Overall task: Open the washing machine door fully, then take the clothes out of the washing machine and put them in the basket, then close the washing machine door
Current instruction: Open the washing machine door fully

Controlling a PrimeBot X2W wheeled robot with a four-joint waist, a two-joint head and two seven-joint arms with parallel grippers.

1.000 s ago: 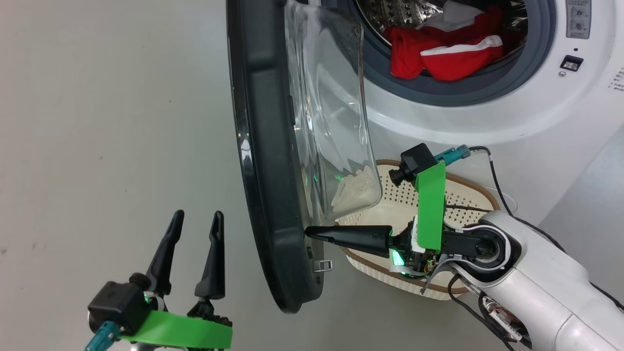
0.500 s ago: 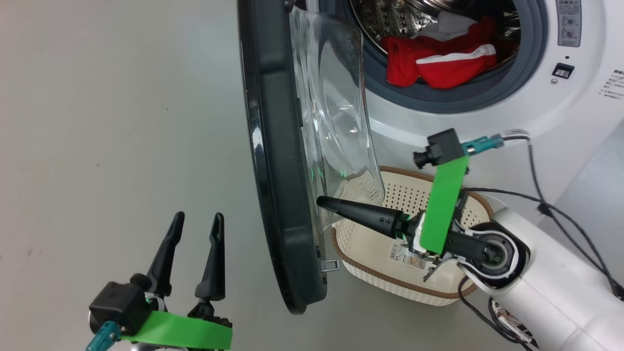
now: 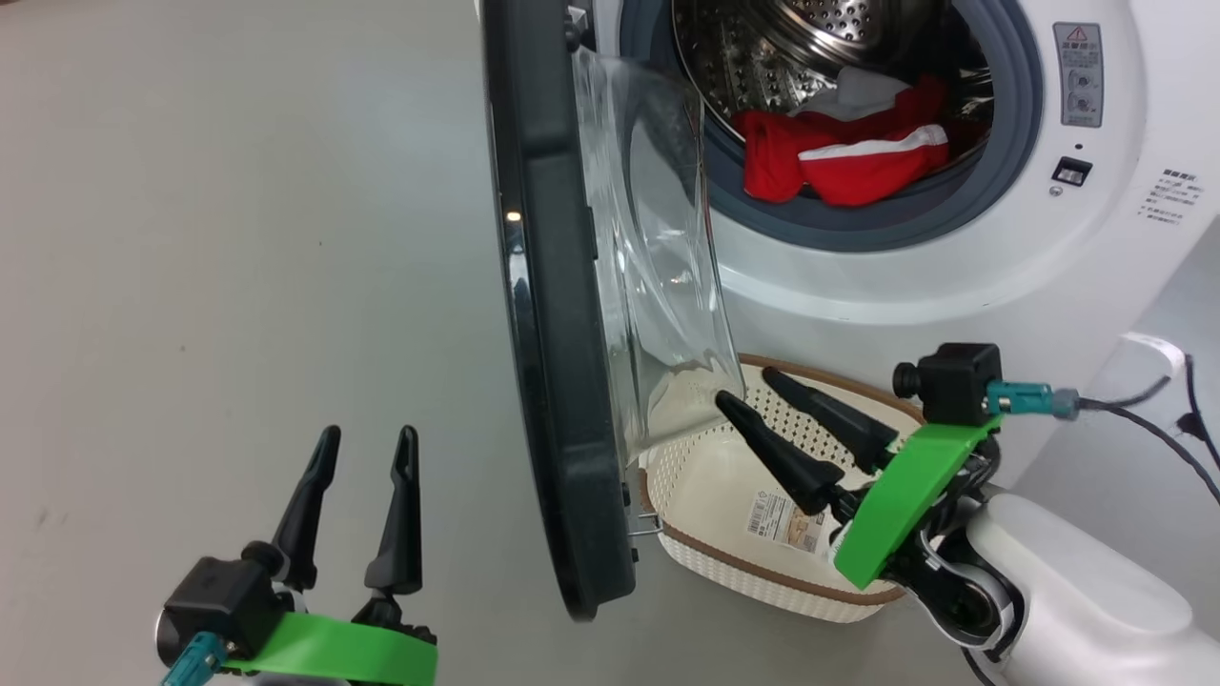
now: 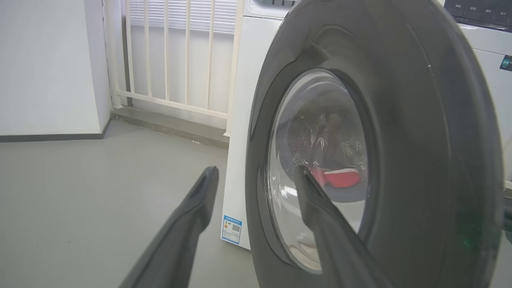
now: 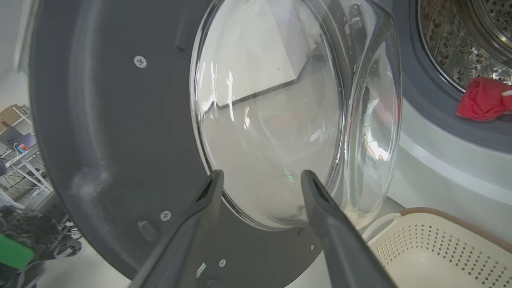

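Note:
The washing machine [image 3: 915, 286] has its door [image 3: 543, 333] swung out edge-on, the glass bowl [image 3: 658, 286] facing the drum. Red clothes [image 3: 839, 157] with white trim and a white piece lie in the drum. The cream basket [image 3: 715, 476] sits on the floor below the opening, partly behind the door. My right gripper [image 3: 747, 386] hangs open over the basket, fingers pointing at the glass and holding nothing. In the right wrist view the right gripper [image 5: 261, 174] faces the door's inner side [image 5: 112, 120], apart from it. My left gripper [image 3: 369, 433] is open left of the door, facing its outer face [image 4: 420, 140].
Bare grey floor [image 3: 238, 238] stretches left of the door. A white railing [image 4: 176, 60] and wall stand beyond the machine's side, which carries a blue label [image 4: 233, 229]. A dark cable [image 3: 1144, 419] trails from my right wrist. Cluttered shelves [image 5: 20, 132] show past the door.
My right gripper has opened and drawn back from the door's inner rim to above the basket. The head camera has shifted, so the drum sits lower. The left gripper stays open.

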